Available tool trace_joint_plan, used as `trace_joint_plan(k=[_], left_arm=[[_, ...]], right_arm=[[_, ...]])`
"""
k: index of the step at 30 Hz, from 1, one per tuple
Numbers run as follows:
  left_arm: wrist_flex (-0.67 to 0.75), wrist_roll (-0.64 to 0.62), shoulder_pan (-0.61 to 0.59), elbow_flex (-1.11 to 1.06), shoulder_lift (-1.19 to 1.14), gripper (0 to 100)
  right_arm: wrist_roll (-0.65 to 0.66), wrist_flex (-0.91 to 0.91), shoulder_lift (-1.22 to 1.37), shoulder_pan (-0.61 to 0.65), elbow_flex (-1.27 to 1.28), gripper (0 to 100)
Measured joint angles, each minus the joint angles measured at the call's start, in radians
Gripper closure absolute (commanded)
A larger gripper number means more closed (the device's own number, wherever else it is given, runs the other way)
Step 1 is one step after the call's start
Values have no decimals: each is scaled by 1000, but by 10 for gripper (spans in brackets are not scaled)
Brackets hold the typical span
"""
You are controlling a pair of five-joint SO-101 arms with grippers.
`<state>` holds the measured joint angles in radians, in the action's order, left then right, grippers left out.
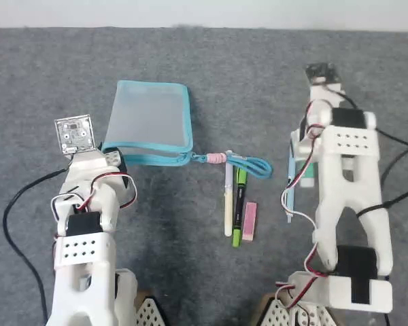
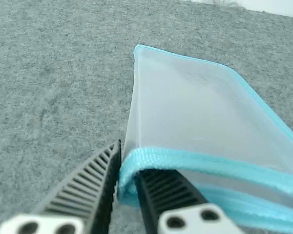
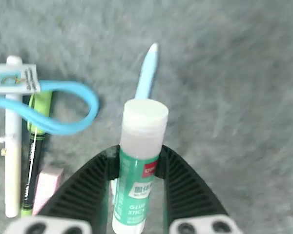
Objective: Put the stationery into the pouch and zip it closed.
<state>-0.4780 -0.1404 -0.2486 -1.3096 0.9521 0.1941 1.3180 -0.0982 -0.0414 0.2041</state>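
The high camera is looking down over the whole counter (image 1: pixel 47 68). Wrist cameras are sitting close behind the left pincer (image 2: pixel 127 163) and right pincer (image 3: pixel 139 153), sharing the pouch (image 2: pixel 195 112) and blue strap (image 3: pixel 94 103) with it.

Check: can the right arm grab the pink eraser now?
Probably not: the right gripper is shut on the glue stick. The eraser lies uncovered beside the green pen, so only the full gripper blocks it.
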Motion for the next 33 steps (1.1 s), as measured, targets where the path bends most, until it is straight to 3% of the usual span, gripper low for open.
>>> trace_joint_plan(k=[11,14,20,29,33], left_arm=[[0,0,0,0,0,989],[0,0,0,0,0,989],[0,0,0,0,0,988],[0,0,0,0,0,988],[0,0,0,0,0,988]], right_arm=[[135,-91,400,-58,-80,987],[155,-97,436,-54,-86,935],[155,-95,439,-57,-89,780],[103,26,285,-54,-98,822],[75,34,147,21,34,822]])
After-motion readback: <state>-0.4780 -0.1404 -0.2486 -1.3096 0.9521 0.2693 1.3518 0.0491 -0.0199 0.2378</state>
